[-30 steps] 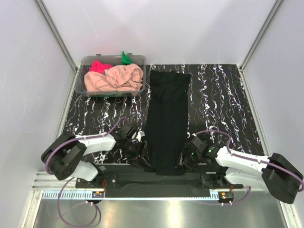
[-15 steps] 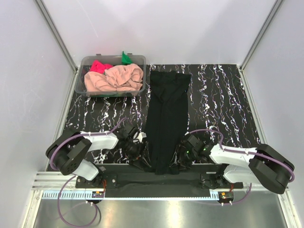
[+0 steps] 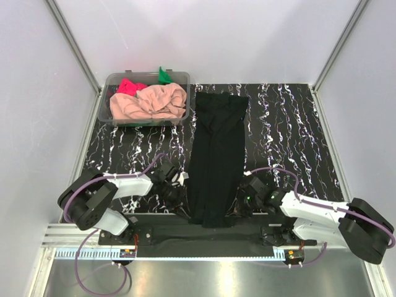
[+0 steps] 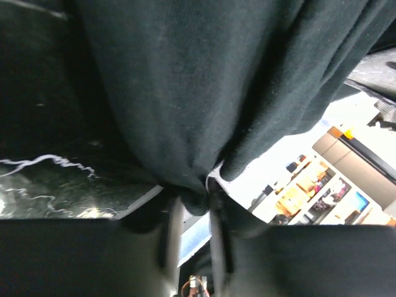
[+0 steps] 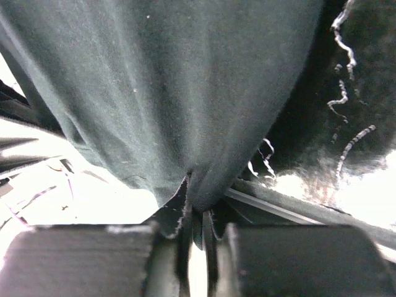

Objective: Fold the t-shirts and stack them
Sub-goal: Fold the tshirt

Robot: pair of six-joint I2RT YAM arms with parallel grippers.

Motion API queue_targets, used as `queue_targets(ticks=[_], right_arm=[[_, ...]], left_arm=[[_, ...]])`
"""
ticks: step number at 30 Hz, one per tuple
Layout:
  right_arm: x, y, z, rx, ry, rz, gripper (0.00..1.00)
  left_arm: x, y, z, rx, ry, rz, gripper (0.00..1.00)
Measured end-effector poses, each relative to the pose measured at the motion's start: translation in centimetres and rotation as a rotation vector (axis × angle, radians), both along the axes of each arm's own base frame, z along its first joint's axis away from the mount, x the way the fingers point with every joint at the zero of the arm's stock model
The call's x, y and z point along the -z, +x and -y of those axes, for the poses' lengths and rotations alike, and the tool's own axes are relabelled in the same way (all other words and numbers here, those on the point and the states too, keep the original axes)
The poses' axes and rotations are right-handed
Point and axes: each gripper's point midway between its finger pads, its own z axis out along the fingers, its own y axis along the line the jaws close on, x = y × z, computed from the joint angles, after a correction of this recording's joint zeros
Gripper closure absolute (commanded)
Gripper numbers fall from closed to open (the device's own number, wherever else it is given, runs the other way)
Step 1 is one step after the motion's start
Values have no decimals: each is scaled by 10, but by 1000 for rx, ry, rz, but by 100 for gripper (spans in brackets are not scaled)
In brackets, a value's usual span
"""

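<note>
The large black t-shirt (image 3: 216, 148) lies as a long narrow strip down the middle of the marbled table, its near hem at the front edge. My left gripper (image 3: 181, 203) is shut on the hem's left corner; the left wrist view shows black cloth (image 4: 204, 93) bunched between the fingertips of that gripper (image 4: 197, 197). Pinching the hem's right corner, my right gripper (image 3: 239, 207) is also shut, with the cloth (image 5: 161, 86) nipped where the gripper (image 5: 198, 213) closes. The peach-pink t-shirt (image 3: 151, 102), pink-red t-shirt (image 3: 128, 86) and green t-shirt (image 3: 163, 75) lie crumpled in the tub.
The clear plastic tub (image 3: 104, 111) stands at the back left corner of the table. White walls with metal posts close the table in on three sides. A metal rail (image 3: 198, 238) carries both arm bases along the near edge.
Both grippers have closed on the near corners of the black t-shirt's hem. The hem has narrowed and lifted slightly at the front edge.
</note>
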Motion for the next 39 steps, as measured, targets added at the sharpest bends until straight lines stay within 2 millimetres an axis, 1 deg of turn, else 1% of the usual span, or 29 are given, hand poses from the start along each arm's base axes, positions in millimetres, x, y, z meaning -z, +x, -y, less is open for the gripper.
queue_targets(ticks=[1, 2, 3, 11, 19, 24, 31, 39], right_arm=[[-1, 0, 1, 6, 0, 5, 100], [-1, 0, 2, 10, -1, 7, 100], [-1, 0, 3, 14, -3, 7, 100], [2, -3, 9, 17, -24, -3, 100], [-6, -4, 12, 20, -19, 10, 100], [-17, 0, 11, 25, -23, 28, 100], [-40, 12, 5, 28, -17, 75, 100], [-48, 19, 5, 28, -41, 104, 100]], left_arm=[[1, 1, -1, -4, 5, 5, 93], [1, 1, -1, -6, 9, 8, 99], [1, 2, -1, -9, 11, 13, 100], [0, 6, -1, -16, 15, 38, 100], [-9, 14, -4, -39, 14, 92, 100], [-17, 20, -2, -46, 7, 110, 100], [-37, 34, 4, -60, -25, 159, 100], [-50, 47, 3, -84, -30, 178, 100]])
